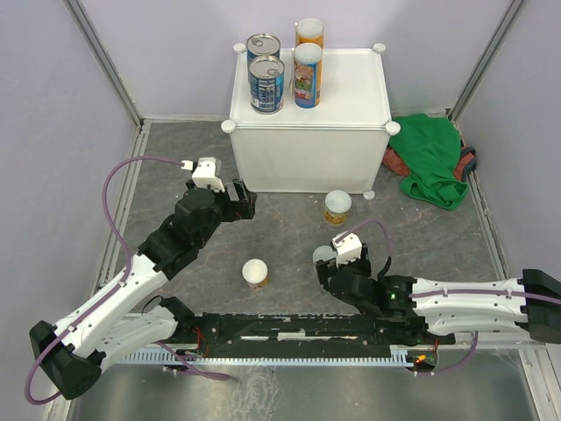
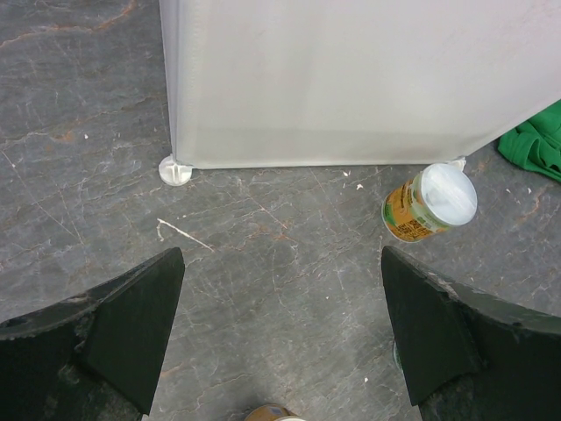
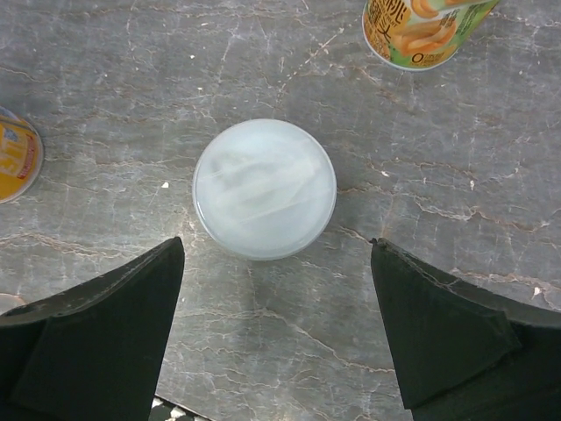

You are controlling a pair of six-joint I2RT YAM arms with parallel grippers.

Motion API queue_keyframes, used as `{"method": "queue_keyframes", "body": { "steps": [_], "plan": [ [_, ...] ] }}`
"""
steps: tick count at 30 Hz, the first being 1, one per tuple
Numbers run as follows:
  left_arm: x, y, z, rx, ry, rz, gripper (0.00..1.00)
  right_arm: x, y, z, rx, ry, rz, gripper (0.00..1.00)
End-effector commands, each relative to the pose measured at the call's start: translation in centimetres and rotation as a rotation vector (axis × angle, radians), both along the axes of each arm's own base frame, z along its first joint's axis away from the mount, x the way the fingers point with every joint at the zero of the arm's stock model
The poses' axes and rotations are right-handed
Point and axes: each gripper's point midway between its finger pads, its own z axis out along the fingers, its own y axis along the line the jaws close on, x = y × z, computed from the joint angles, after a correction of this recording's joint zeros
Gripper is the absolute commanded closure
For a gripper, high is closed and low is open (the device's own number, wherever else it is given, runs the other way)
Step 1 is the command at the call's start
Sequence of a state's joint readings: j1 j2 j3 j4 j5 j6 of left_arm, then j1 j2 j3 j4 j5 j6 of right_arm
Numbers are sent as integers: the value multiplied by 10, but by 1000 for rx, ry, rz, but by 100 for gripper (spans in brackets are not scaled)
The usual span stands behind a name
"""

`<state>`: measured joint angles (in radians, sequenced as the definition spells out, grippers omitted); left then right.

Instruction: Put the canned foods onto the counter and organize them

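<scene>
The white counter (image 1: 351,88) stands at the back. On it are two dark blue cans (image 1: 266,84) and two orange-labelled cans (image 1: 308,75). Three cans stand on the grey floor: one by the counter's front right foot (image 1: 337,207), one in the middle (image 1: 255,273), and one with a pale lid (image 1: 325,256). My right gripper (image 1: 326,270) is open just short of the pale-lidded can (image 3: 264,188), with its jaws apart on either side (image 3: 276,324). My left gripper (image 1: 243,202) is open and empty (image 2: 280,333) before the counter's front wall (image 2: 351,79). The can by the foot (image 2: 429,203) is ahead to its right.
A green cloth (image 1: 431,160) lies bunched right of the counter over something red (image 1: 392,162). A black rail (image 1: 289,329) runs along the near edge. In the right wrist view, an orange-labelled can (image 3: 419,31) is at the top and a yellow can (image 3: 16,156) at the left edge.
</scene>
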<state>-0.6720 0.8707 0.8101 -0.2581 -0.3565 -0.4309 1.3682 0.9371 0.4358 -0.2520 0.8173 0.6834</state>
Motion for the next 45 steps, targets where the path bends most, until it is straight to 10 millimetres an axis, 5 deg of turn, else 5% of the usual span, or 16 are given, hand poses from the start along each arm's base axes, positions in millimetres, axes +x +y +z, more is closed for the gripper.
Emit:
{"method": "queue_keyframes", "body": {
  "steps": [1, 32, 37, 45],
  "plan": [
    [1, -7, 10, -63, -27, -11, 1, 5, 5, 3, 48, -26, -48, 5],
    [4, -8, 1, -44, -18, -7, 1, 37, 23, -29, 19, -40, -101, 3],
    [5, -8, 2, -37, -22, -5, 1, 41, 29, -34, 21, -35, -86, 14],
    [6, -7, 2, -27, -23, -1, 1, 42, 39, -19, 29, -55, -27, 64]
  ]
}}
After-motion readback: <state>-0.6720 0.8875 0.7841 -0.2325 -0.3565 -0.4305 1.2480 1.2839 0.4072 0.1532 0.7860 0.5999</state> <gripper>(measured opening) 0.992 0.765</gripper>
